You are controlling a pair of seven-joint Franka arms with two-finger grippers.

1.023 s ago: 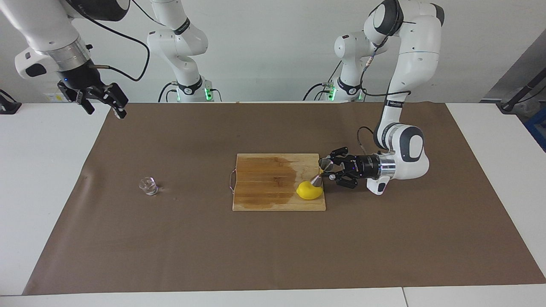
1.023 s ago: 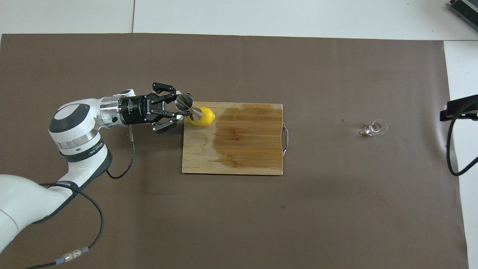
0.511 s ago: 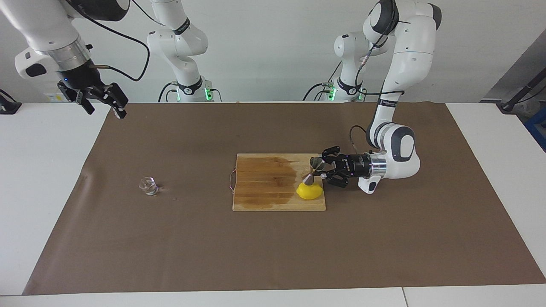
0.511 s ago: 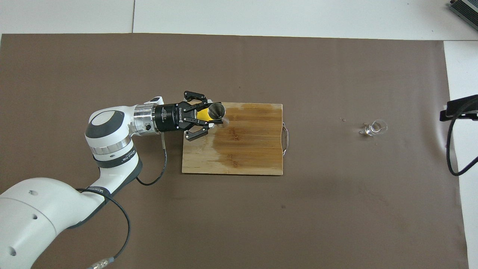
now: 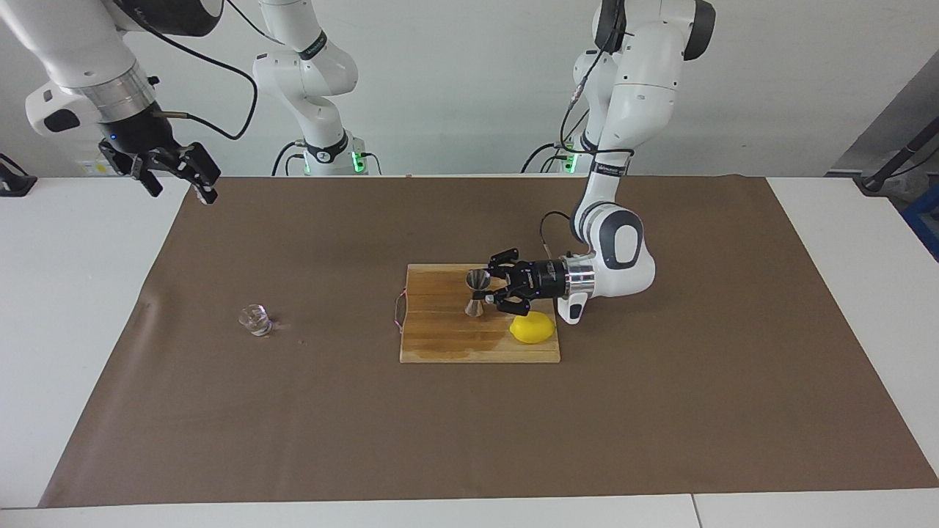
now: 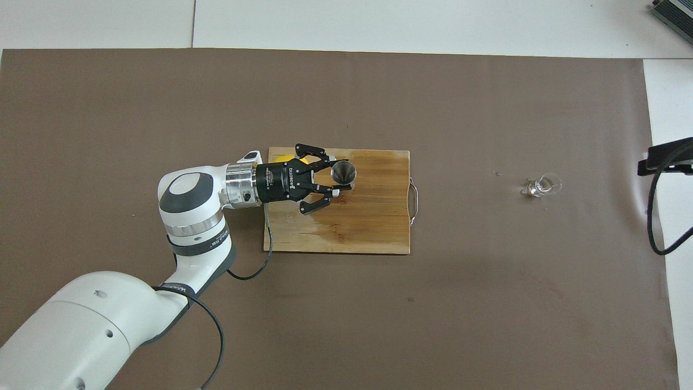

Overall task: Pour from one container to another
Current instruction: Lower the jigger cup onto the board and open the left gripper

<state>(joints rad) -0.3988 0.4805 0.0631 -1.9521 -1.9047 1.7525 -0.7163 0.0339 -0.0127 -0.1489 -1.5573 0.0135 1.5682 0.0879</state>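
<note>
Facing view shows the steel jigger (image 5: 477, 292) upright, pinched at its narrow waist by the left gripper (image 5: 486, 292), over the middle of the cutting board (image 5: 440, 345); whether its foot rests on the wood or hangs just above, I cannot tell. The glass cup (image 5: 255, 320) stands well apart on the brown mat (image 5: 293, 440), at about nine o'clock from the board in this view, toward the right arm's end. To do this step well, I judge the jigger should stay level and come down flat before the fingers release, since its narrow base could tip. Just beside the gripper, at about four o'clock, lies the lemon (image 5: 532, 328), the only crowding. The right gripper (image 5: 180, 172) waits raised, fingers spread, just past the mat's side edge.
</note>
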